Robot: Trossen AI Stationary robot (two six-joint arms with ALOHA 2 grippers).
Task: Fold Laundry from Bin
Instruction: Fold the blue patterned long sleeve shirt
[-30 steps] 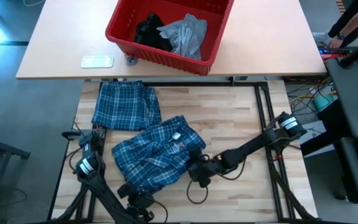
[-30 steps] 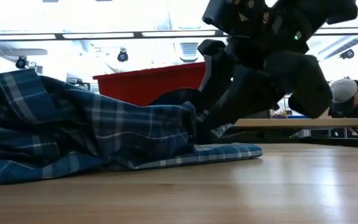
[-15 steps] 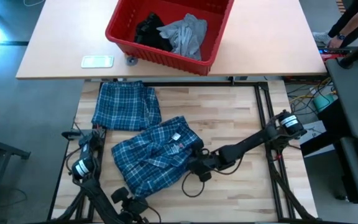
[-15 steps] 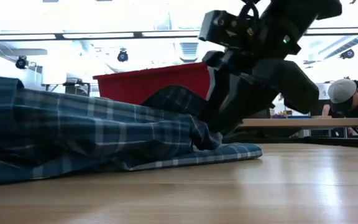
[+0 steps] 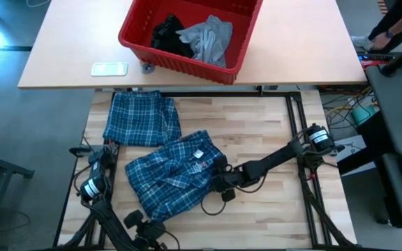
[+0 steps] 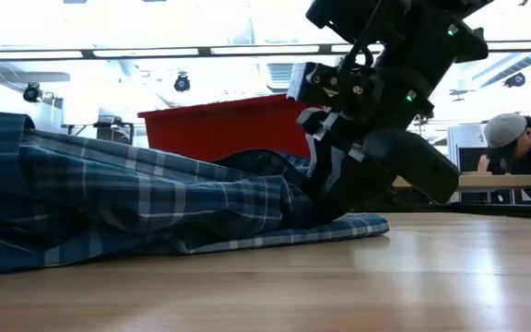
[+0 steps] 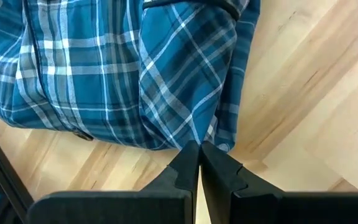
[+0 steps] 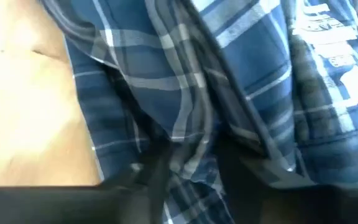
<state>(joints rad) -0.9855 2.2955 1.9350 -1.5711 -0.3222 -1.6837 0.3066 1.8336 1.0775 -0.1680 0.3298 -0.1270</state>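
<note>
on the wooden work table, the right claw presses down at the right edge of a crumpled blue plaid shirt, its 2 fingers part open and straddling a raised fold of the cloth; seen past its own wrist, a ridge of plaid sits between the fingers, which touch the fabric on both sides, though whether they have it pinched tight cannot be told. from table height the same claw leans into the heap, the shirt bunched against it and a flat hem trailing out onto the bare wood beside it.

the left claw waits at the near edge of the table, just off the shirt's lower corner. its fingers are clenched together, tips meeting right at the edge of the plaid, with nothing seen between them.

a second piece of plaid clothing lies flat and squared at the far left of the work table, apart from the crumpled shirt. behind it, on the lighter table, the red bin holds a grey t-shirt and a small black garment side by side. a person in a cap bends over at the far right of the room.
</note>
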